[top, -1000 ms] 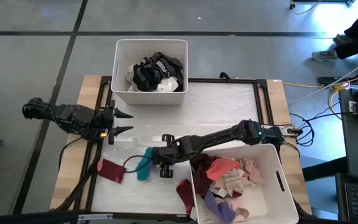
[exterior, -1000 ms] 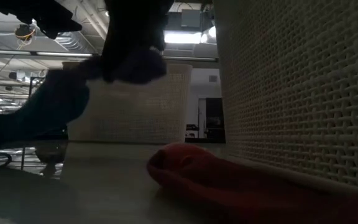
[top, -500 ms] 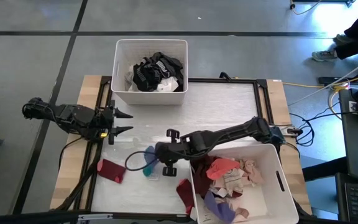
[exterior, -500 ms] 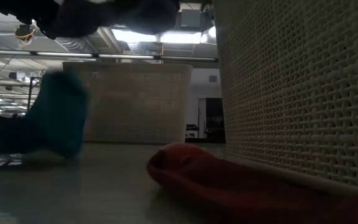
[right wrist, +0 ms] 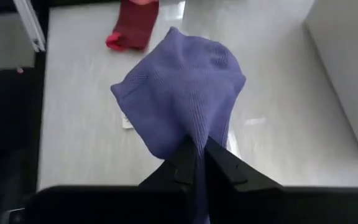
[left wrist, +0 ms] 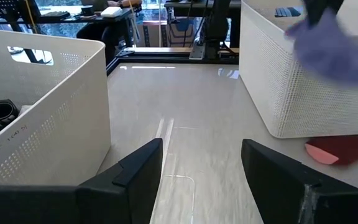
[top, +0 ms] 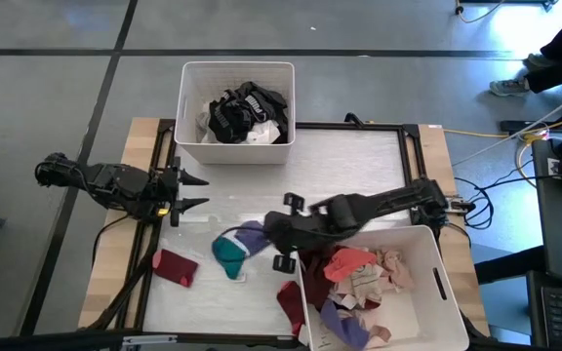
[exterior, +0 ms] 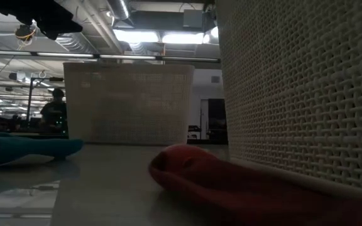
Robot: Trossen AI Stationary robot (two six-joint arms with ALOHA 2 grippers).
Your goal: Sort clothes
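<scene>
beside the teal garment (top: pixel 228 257), right end effector (top: pixel 267 232) now lifts purple garment (top: pixel 251 235).

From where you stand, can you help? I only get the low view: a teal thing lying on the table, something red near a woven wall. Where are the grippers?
Observer: The right gripper is beside the near bin, shut on a purple garment.
Operator: And that teal thing?
Observer: The teal garment lies flat on the table, just beside the purple one.
Operator: The other arm?
Observer: The left gripper waits at the table's left edge, fingers open, holding nothing.
</scene>
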